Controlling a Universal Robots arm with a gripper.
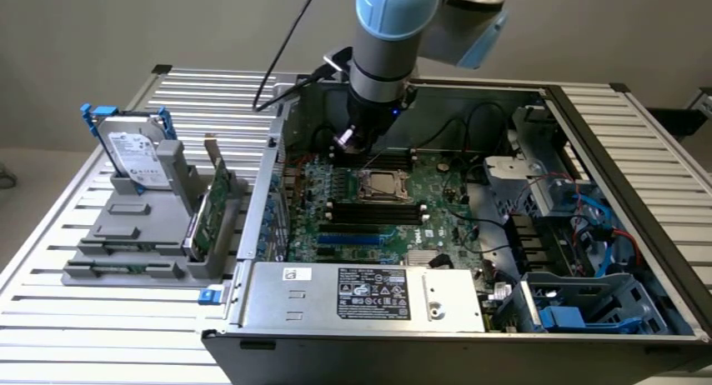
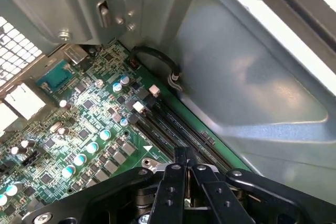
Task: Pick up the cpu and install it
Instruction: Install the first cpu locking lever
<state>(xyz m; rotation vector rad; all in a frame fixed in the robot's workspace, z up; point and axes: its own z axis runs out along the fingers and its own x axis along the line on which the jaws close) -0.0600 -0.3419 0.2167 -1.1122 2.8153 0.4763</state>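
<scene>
In the exterior view my gripper (image 1: 348,142) hangs inside the open computer case (image 1: 623,177), over the far edge of the motherboard (image 1: 368,227). It sits just behind the metal-framed socket (image 1: 384,185). A pale silvery-beige square that looks like the cpu (image 1: 385,185) lies flat within that frame. In the wrist view the black fingers (image 2: 173,182) meet at the gripper (image 2: 184,156), shut with nothing between them, above the dark memory slots (image 2: 178,129) and close to the grey case wall (image 2: 252,87).
A hard drive (image 1: 136,156) in a blue bracket stands on a grey holder (image 1: 133,235) to the exterior view's left, beside a green card (image 1: 212,206). The power supply (image 1: 368,293) fills the case's near side. Blue cables (image 1: 595,214) and drive bays (image 1: 579,306) crowd the right.
</scene>
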